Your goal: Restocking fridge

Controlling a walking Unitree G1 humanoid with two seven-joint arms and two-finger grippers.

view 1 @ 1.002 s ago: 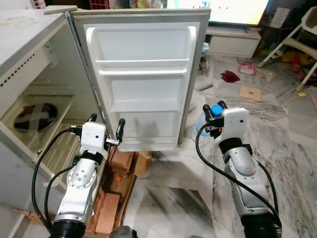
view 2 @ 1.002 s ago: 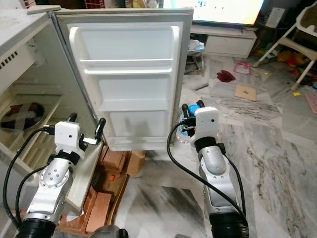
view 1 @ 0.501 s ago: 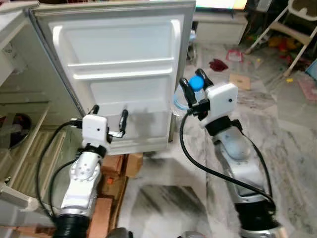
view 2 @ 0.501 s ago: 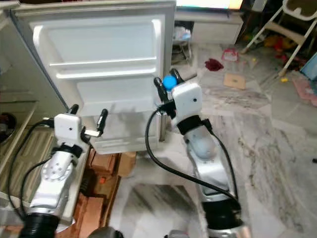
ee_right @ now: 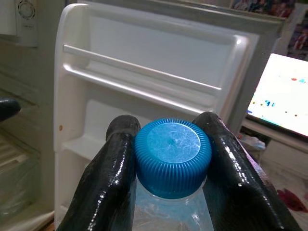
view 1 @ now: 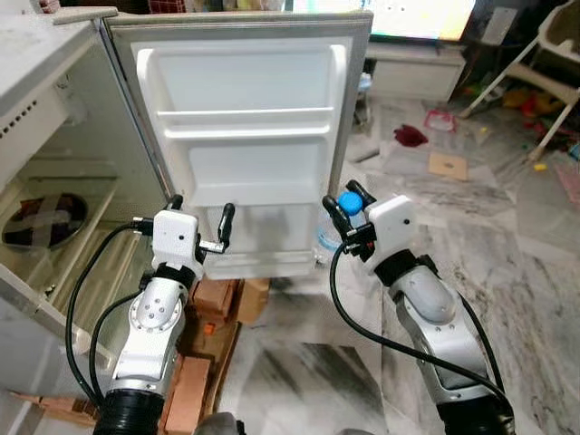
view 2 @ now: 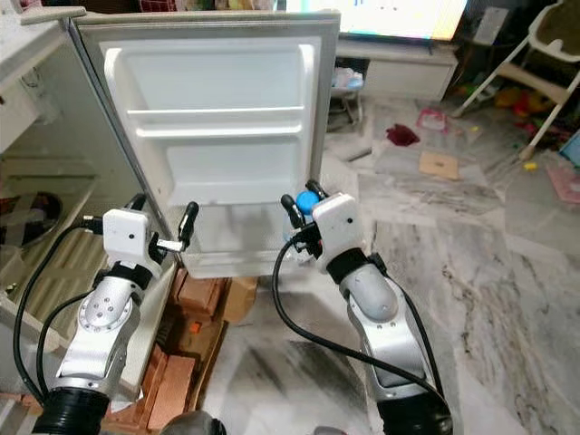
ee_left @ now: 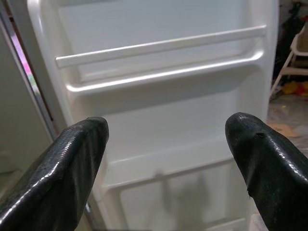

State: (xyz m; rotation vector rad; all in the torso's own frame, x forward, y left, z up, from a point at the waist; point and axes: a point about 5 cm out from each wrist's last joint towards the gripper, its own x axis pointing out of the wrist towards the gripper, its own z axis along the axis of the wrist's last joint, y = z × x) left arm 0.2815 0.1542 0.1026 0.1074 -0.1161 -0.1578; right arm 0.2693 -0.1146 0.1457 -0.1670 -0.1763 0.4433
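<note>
The fridge door (view 1: 254,136) stands wide open, its white inner side with a railed upper shelf and a lower bin (view 1: 263,245) facing me. My right gripper (view 1: 347,198) is shut on the neck of a clear water bottle with a blue cap (view 1: 349,201), just off the door's lower right edge. In the right wrist view the cap (ee_right: 172,154) sits squeezed between both black fingers (ee_right: 118,163). My left gripper (view 1: 199,208) is open and holds nothing, close in front of the lower bin; its wrist view looks at the door shelves between the spread fingertips (ee_left: 77,159).
The fridge cabinet (view 1: 54,136) is open on the left, with a patterned dish (view 1: 41,217) on a shelf. Bricks (view 1: 213,299) lie under the door. A TV stand (view 1: 417,68), a white chair (view 1: 557,54), a red cloth (view 1: 410,136) and cardboard (view 1: 453,166) lie beyond on the marble floor.
The head view has swayed. My right gripper with the bottle has moved left, from well right of the door to its lower right edge. The left gripper stays open before the door.
</note>
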